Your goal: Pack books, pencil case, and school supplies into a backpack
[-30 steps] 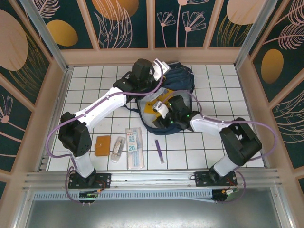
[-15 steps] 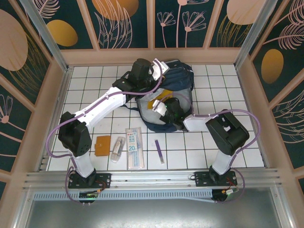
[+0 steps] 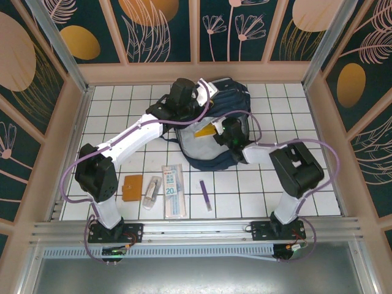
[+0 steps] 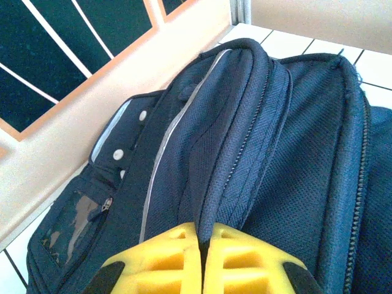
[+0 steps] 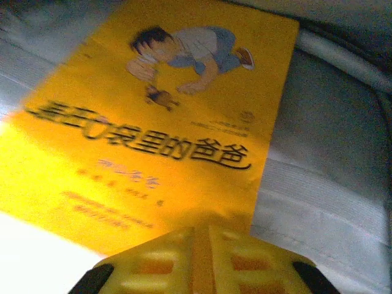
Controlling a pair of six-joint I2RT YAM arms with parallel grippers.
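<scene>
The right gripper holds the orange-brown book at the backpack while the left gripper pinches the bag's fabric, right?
No: the right gripper holds the yellow booklet, clear in the right wrist view. The orange-brown book lies on the table. The rest is right.

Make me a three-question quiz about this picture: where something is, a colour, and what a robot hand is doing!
1. Where is the purple pen? A) in a cup B) on the table, right of the clear pack C) under a chair
2. What colour is the booklet in the right gripper? A) yellow B) green C) pink
3. The left gripper is: A) wide open B) shut on the pen C) shut on a backpack fold
Answers: B, it lies on the tiles; A, its cover is bright yellow; C, navy fabric is pinched in its jaws.
</scene>
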